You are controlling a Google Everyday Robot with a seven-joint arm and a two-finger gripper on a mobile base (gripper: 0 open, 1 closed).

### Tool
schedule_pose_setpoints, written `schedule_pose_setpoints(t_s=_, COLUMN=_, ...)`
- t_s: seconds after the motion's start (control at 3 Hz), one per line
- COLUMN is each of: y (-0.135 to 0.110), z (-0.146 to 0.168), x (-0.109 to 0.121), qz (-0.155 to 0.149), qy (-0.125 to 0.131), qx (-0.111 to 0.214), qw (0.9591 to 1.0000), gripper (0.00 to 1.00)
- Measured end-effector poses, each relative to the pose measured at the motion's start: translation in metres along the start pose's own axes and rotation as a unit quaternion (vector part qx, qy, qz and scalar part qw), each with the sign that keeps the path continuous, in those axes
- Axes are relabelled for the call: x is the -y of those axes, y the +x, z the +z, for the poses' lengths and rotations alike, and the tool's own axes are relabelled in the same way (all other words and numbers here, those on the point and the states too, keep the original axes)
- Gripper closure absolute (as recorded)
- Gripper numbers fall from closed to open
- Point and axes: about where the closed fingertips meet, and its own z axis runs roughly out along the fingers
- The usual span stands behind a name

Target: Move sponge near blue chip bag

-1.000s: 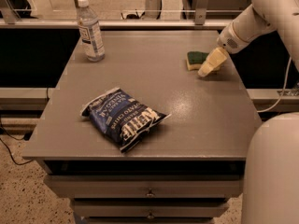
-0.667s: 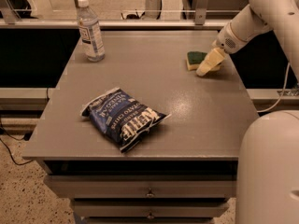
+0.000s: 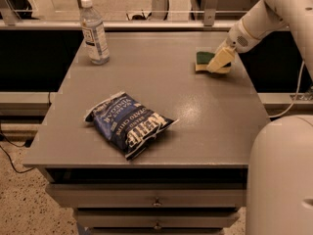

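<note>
The sponge (image 3: 202, 59), dark green on top over pale yellow foam, lies flat at the far right of the grey table (image 3: 195, 126). My gripper (image 3: 219, 61) comes down from the white arm at the upper right and sits on the sponge's right end, covering part of it. The blue chip bag (image 3: 128, 124), crinkled dark blue foil with white lettering, lies near the table's front left, well apart from the sponge and the gripper.
A clear water bottle (image 3: 94, 32) with a white cap stands at the table's far left corner. A rail and glass panels run behind the table. Part of my white arm (image 3: 281, 180) fills the lower right, against the table's right front corner. Drawers sit below the tabletop.
The gripper has shifted slightly up and left onto the sponge's right end. The sponge, the bag and the bottle have not moved.
</note>
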Motion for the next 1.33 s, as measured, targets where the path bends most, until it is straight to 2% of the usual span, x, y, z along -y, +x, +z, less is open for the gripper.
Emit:
schedule_pose_setpoints(t_s=0.33, y=-0.011, z=-0.017, x=-0.015, qz=-0.021, qy=-0.008, qx=0.013, qw=0.9997, gripper=0.86)
schedule_pose_setpoints(t_s=0.67, y=-0.017, z=-0.038, x=-0.032, qz=-0.051, qy=-0.011, qx=0.02, qw=0.9985, gripper=1.0)
schedule_pose_setpoints(t_s=1.0, y=-0.014, z=-0.053, x=-0.053, qz=-0.089, qy=-0.006, qx=0.01, qw=0.9959, gripper=1.0)
schedule_pose_setpoints(t_s=1.33, y=0.0, z=-0.054, x=-0.078, qz=-0.126, qy=-0.01, qx=-0.008, qw=0.9919, gripper=1.0)
